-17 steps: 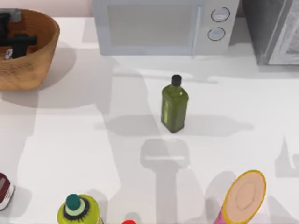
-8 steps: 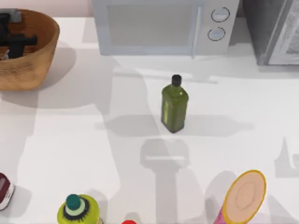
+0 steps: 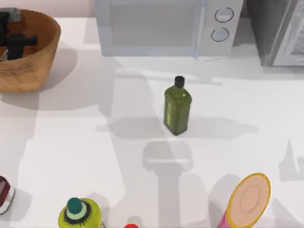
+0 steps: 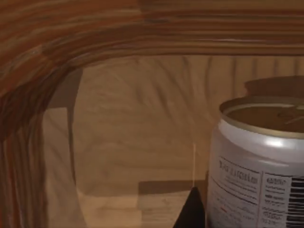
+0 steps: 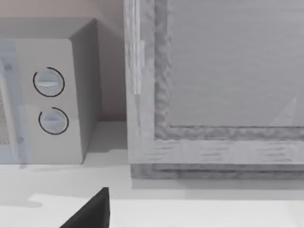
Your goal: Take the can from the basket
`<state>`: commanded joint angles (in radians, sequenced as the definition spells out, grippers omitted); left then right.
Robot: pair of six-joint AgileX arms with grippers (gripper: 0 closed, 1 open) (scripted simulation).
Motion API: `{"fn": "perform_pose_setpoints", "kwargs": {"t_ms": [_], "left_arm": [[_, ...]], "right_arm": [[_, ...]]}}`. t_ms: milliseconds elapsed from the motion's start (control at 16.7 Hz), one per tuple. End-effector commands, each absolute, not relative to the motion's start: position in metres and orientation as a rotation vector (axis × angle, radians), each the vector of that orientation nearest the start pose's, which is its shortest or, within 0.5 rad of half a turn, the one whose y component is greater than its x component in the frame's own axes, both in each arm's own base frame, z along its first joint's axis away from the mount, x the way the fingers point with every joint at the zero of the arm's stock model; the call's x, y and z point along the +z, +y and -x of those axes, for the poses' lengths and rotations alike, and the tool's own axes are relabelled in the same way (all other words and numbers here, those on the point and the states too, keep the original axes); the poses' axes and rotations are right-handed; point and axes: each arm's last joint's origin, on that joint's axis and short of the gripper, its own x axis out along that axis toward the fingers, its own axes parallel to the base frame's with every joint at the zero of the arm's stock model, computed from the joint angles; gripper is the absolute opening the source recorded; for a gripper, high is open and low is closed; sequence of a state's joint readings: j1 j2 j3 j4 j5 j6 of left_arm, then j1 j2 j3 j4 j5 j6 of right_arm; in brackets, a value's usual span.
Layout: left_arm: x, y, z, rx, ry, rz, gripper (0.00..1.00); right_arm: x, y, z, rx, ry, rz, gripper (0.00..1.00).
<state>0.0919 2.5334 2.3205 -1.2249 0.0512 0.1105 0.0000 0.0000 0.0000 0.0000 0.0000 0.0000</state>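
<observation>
Inside the basket at the table's far left corner, the left gripper hangs beside the upright can, its jaw opening impossible to judge.

The left gripper sits down inside the basket at the desk's far left corner — a green bottle stands upright mid-desk.

We see the can cut off by the left wrist view's edge, the basket cropped at the top view's left, our left gripper's fingers hidden inside it.
</observation>
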Motion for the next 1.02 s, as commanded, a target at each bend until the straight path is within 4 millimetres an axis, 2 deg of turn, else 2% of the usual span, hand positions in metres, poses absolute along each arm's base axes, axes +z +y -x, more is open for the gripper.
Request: {"fn": "perform_pose_setpoints", "kwargs": {"t_ms": [120, 240, 420, 540, 720, 840, 1020], "left_arm": [[0.174, 0.048, -0.499, -0.008, 1.396, -0.008, 0.00], [0.197, 0.043, -0.486, 0.018, 1.338, -0.042, 0.00], [0.243, 0.032, -0.447, 0.062, 1.212, -0.092, 0.00], [0.277, 0.024, -0.406, 0.090, 1.095, -0.116, 0.00], [0.312, 0.014, -0.324, 0.123, 0.894, -0.127, 0.00], [0.316, 0.009, -0.264, 0.133, 0.753, -0.120, 0.00], [0.290, 0.005, -0.188, 0.129, 0.551, -0.094, 0.00]], "right_arm": [[0.160, -0.001, -0.106, 0.000, 0.000, 0.000, 1.00], [0.160, -0.001, -0.106, 0.000, 0.000, 0.000, 1.00], [0.160, -0.001, -0.106, 0.000, 0.000, 0.000, 1.00], [0.160, -0.001, -0.106, 0.000, 0.000, 0.000, 1.00], [0.160, -0.001, -0.106, 0.000, 0.000, 0.000, 1.00], [0.160, -0.001, -0.106, 0.000, 0.000, 0.000, 1.00], [0.160, -0.001, -0.106, 0.000, 0.000, 0.000, 1.00]]}}
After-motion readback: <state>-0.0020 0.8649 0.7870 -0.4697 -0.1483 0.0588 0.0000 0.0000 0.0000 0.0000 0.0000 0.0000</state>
